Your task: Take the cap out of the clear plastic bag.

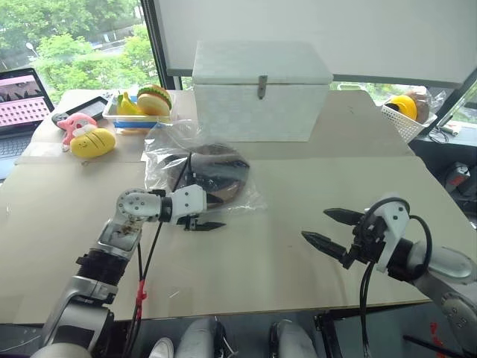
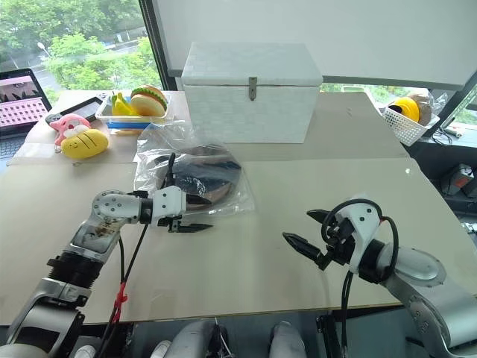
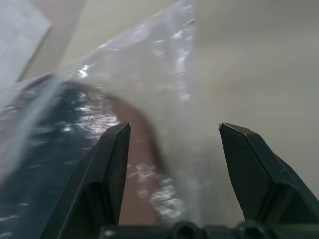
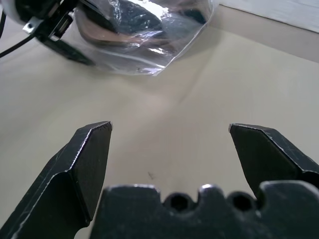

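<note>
Left wrist view: left hand (image 3: 174, 134) open, nothing between the fingers, film of the clear plastic bag (image 3: 149, 89) directly ahead, brown and dark fabric of the cap (image 3: 75, 149) visible through it. Left eye view: same hand (image 1: 203, 223) poised at the near edge of the bag, contact with the film not determinable. Right hand (image 1: 334, 230) open and empty, well apart from the bag, to its near right, above the bare worktop (image 1: 283, 224).

Bag lying flat on the worktop just in front of the white box (image 1: 261, 89), cap fully inside.

Step in hand, as judged: approach for a first grip; cap not yet out. Next move likely requires pinching the loose film or locating the bag mouth, then bringing in the right hand to hold one item while pulling the other.

Hard to make out: position of the bag mouth, lost in wrinkles and glare. Cap outline partly masked by reflections and by the left wrist.
</note>
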Controlling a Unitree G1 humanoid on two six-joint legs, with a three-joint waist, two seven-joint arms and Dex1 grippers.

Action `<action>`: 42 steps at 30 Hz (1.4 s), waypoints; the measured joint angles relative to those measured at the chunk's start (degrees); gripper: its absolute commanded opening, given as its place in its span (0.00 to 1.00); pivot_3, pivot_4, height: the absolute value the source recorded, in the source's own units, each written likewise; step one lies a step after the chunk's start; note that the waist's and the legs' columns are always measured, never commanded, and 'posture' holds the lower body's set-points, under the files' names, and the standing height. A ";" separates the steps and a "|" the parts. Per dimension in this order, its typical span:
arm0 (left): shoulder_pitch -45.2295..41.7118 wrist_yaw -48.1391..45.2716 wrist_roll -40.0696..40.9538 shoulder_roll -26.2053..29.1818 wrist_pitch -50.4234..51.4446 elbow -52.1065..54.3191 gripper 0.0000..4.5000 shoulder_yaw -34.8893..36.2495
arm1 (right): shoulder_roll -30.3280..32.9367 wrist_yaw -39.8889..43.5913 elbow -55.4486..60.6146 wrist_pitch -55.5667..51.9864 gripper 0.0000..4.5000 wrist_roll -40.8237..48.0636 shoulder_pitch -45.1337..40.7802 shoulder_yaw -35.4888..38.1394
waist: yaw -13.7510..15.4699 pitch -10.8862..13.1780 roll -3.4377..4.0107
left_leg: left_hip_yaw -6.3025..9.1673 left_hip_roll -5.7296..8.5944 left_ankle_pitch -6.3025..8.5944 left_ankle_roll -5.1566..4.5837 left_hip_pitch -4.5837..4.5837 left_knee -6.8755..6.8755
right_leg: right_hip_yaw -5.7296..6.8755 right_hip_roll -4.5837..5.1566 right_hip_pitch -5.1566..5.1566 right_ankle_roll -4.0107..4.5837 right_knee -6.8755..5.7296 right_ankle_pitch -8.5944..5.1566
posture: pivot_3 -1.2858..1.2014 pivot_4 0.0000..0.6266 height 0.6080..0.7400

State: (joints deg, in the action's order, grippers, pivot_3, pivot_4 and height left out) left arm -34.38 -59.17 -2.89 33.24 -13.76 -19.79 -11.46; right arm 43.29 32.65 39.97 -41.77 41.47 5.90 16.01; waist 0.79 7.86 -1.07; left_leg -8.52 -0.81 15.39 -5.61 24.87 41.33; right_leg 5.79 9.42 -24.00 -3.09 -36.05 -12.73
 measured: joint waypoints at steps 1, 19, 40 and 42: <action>-0.78 1.44 -1.09 0.22 -0.84 -1.13 0.68 0.00 | -0.14 -0.29 0.17 0.00 1.00 0.18 0.06 0.36 | -0.01 0.00 0.00 | 0.00 0.00 0.00 0.00 0.00 -0.01 | 0.00 0.00 0.00 0.00 0.00 0.00 | 0.52 0.24 0.87; -8.95 6.02 -2.32 1.00 1.21 -11.33 0.01 1.54 | -2.43 -4.57 1.94 -0.01 1.00 0.23 -1.83 -2.56 | -0.13 0.00 0.00 | -0.01 0.00 -0.01 -0.03 0.02 -0.01 | 0.01 -0.06 -0.05 -0.01 -0.08 0.00 | 0.52 0.24 0.87; -16.00 -15.86 13.46 1.52 32.16 -0.25 0.01 -0.20 | -10.37 -5.25 -6.04 -0.01 1.00 -9.04 -22.89 -22.36 | -0.42 0.00 0.00 | -0.05 0.02 -0.04 0.00 0.09 -0.05 | 0.09 -0.21 -0.05 -0.10 -0.05 -0.09 | 0.52 0.24 0.87; -16.47 -15.04 12.17 0.96 31.34 -0.95 0.01 -0.54 | -10.39 -5.35 -5.66 -0.02 1.00 -9.07 -22.36 -21.79 | -0.40 0.00 0.00 | -0.04 0.01 -0.05 0.02 0.09 -0.03 | 0.08 -0.20 -0.05 -0.09 -0.01 -0.09 | 0.52 0.24 0.87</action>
State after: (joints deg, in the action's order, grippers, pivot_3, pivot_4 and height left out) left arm -50.84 -74.21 9.28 34.20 17.58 -20.74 -12.00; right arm 32.90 27.30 34.31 -41.79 32.40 -16.47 -5.78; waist 0.40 7.86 -1.07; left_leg -8.56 -0.80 15.34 -5.59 24.96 41.30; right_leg 5.88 9.22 -24.05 -3.18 -36.06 -12.83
